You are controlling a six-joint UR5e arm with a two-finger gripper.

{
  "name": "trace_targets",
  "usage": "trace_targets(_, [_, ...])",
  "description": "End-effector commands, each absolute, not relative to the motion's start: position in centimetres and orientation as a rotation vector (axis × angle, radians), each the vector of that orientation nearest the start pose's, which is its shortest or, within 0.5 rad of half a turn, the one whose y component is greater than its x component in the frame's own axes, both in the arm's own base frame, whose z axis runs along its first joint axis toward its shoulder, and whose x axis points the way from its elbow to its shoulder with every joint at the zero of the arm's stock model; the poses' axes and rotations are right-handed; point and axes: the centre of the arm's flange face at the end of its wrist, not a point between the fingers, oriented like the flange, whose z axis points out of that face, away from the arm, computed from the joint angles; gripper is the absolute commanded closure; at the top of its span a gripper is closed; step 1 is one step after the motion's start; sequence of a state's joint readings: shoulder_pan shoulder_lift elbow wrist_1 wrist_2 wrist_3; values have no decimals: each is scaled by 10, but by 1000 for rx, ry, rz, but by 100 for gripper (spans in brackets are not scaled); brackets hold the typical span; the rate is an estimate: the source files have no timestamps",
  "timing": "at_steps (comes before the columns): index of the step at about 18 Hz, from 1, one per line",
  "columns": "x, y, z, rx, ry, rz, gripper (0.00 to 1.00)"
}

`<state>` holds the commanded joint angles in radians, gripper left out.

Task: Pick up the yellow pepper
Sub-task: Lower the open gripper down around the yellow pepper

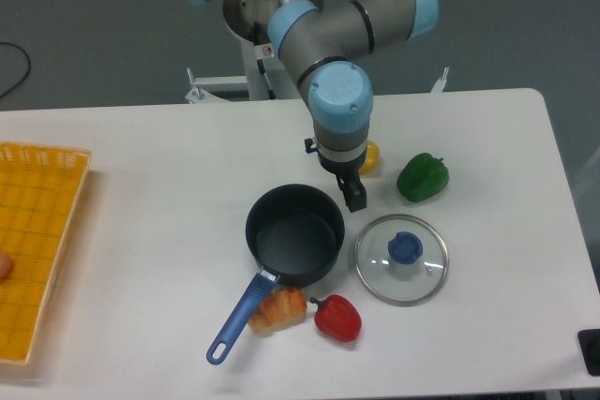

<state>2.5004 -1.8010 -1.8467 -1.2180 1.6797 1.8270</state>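
The yellow pepper (369, 157) is seen right of centre, glossy and rounded, mostly hidden behind the arm's wrist; only its right side is shown. The gripper (354, 196) is hung just below and left of it, above the white table (159, 194); seen edge-on, so the finger spacing cannot be told. Nothing is seen held.

A lobed green pepper (423, 177) is set near, to the right. A dark round pot (294, 233) with a blue handle lies below, a glass lid (401, 259) with blue knob beside it. Along the lower edge a red pepper (337, 318) and a crusty croissant (277, 309) are noted. A yellow lattice tray (37, 231) is placed at far left.
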Motion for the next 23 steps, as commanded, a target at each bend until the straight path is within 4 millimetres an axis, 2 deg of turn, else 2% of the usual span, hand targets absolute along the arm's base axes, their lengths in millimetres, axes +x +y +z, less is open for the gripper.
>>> trace_targets(3, [-333,397,264,-2952,1435,-206,0])
trace_targets(9, [-331,370,253,-2960,1498,-235,0])
trace_targets(13, [-344,355,249,-2966,1526,-255,0])
trace_targets(17, [-349,345,242,-2982,1519,-254,0])
trace_targets(20, [-353,344,239,-2986,1506,-207,0])
trace_targets(23, [-353,342,224,-2990,1506,-210,0])
